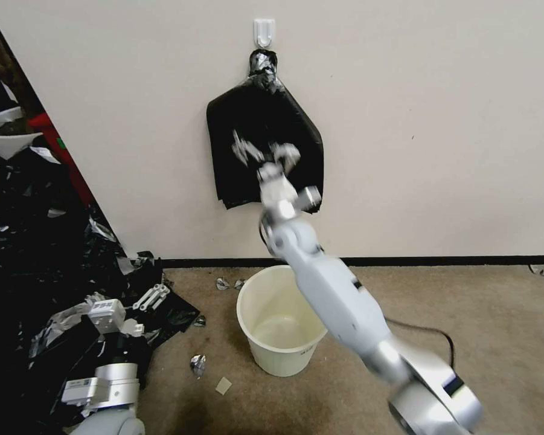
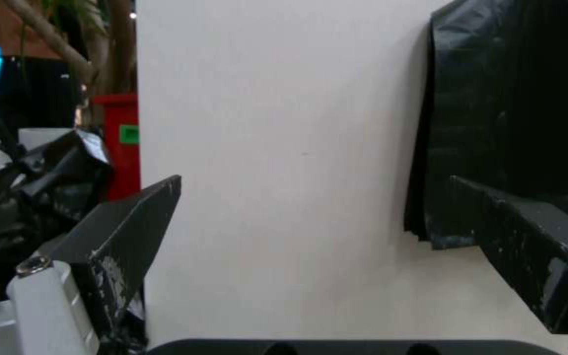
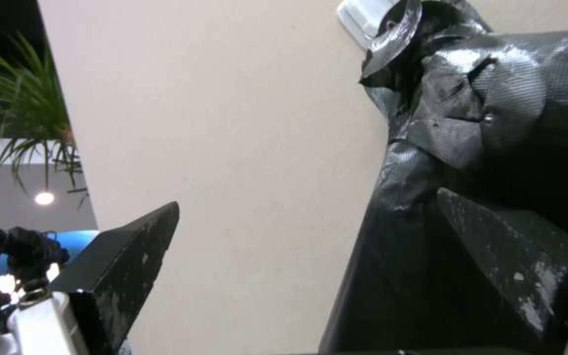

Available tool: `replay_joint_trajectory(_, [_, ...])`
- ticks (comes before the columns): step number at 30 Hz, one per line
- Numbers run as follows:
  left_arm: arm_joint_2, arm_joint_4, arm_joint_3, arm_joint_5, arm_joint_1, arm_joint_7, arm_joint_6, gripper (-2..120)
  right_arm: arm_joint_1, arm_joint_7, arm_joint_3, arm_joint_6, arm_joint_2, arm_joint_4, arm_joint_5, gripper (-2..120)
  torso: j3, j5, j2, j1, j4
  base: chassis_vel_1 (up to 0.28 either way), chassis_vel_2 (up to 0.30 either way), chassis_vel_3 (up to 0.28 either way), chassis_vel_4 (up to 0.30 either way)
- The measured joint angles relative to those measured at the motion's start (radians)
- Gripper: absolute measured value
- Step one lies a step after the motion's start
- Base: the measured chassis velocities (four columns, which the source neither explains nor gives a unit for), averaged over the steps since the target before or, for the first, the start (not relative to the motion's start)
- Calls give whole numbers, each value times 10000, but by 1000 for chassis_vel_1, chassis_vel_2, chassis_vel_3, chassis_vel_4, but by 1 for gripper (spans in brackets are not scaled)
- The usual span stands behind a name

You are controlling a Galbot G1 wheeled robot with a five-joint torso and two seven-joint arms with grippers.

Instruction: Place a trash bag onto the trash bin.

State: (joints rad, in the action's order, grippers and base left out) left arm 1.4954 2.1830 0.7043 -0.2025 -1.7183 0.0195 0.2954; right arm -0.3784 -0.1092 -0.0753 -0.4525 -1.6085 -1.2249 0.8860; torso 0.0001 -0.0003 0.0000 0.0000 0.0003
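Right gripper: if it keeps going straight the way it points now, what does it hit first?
Most likely the bundle of black bags hanging from the wall hook. The right gripper, open, is raised in front of it; one finger already overlaps the plastic. Remaining gap unclear.

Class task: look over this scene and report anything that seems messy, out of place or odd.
A heap of torn black plastic sheets sprawls over the floor left of the round cream-white plastic bin, with silvery scraps strewn on the brown carpet. The bin has no liner yet.
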Motion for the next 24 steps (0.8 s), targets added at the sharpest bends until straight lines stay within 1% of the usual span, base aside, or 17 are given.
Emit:
replay_joint_trajectory(5, [-38,35,158,-2,31,24,0,100,150,-38,281,43,-38,282,92,100,0,2,0,0,-6,0,0,0,0])
replay_joint_trajectory(12, [-5,4,72,67,84,32,-25,100,155,-240,349,62,29,420,76,100,-1,3,0,0,-5,0,0,0,0])
replay_joint_trajectory(24, [-213,-114,106,65,158,60,-47,100,504,-476,628,139,15,790,218,99,-1,3,0,0,-4,0,0,0,0])
